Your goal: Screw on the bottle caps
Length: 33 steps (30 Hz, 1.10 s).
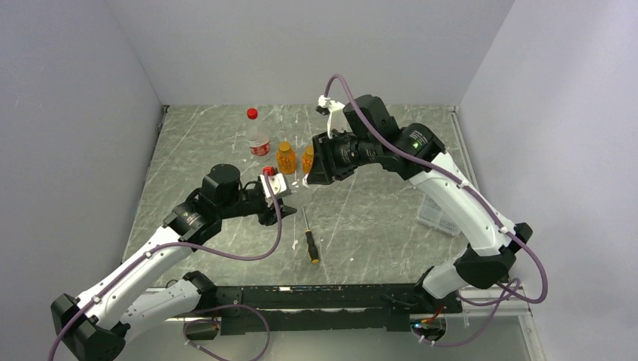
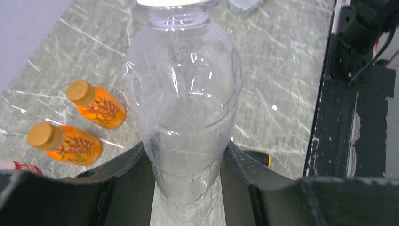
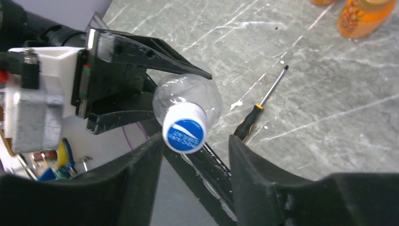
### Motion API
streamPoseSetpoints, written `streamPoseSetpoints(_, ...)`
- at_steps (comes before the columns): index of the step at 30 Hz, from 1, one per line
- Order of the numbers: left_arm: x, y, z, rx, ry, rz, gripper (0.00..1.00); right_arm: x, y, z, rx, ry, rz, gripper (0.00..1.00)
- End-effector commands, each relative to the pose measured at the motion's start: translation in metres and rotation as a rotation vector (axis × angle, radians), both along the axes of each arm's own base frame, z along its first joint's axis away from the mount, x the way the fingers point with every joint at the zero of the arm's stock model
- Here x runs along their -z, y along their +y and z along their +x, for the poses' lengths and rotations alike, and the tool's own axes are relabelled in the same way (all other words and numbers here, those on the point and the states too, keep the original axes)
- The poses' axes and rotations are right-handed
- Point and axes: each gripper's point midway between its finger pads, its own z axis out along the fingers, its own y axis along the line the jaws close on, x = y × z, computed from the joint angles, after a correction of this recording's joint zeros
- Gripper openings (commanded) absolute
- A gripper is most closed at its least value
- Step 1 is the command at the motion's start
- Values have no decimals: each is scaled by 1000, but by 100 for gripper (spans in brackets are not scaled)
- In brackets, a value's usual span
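My left gripper (image 2: 186, 153) is shut on the body of a tiny clear bottle (image 2: 183, 94), holding it above the table at a tilt, neck up. The bottle's neck points at my right gripper (image 3: 195, 141). A blue cap with a white rim (image 3: 185, 128) sits on the bottle's neck (image 3: 188, 92). The right jaws stand open around that cap: the left finger is at its edge and the right finger is clear of it. In the top view the two grippers meet near the table's middle (image 1: 303, 179). Two capped amber bottles (image 2: 96, 103) (image 2: 66, 142) stand behind.
A taller clear bottle with a red cap (image 1: 256, 135) stands at the back beside the amber bottles (image 1: 285, 158). A screwdriver (image 1: 309, 237) lies on the table below the grippers. A clear plastic box (image 1: 440, 218) sits under the right arm.
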Motion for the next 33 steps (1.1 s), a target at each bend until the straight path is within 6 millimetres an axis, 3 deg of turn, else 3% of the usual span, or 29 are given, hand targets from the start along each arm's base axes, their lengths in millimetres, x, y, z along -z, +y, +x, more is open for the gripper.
streamPoseSetpoints(1,-35,-7,4,-11,-70,-133,0,-49,-24,9,152,-172,116,69)
streamPoseSetpoints(2,-33,-8,3,-7,-58,-139,0,-56,-28,9,173,-202,140,78)
streamPoseSetpoints(4,-31,-11,2,-5,-31,-157,0,-65,-37,11,211,-257,186,83)
streamPoseSetpoints(9,-34,-22,4,9,31,-217,0,-68,-41,11,265,-350,364,86)
streamPoseSetpoints(19,-35,-34,8,32,94,-229,0,-62,-21,24,250,-356,366,66)
streamPoseSetpoints(33,-31,-32,9,19,104,-212,0,-51,-5,29,269,-302,319,52)
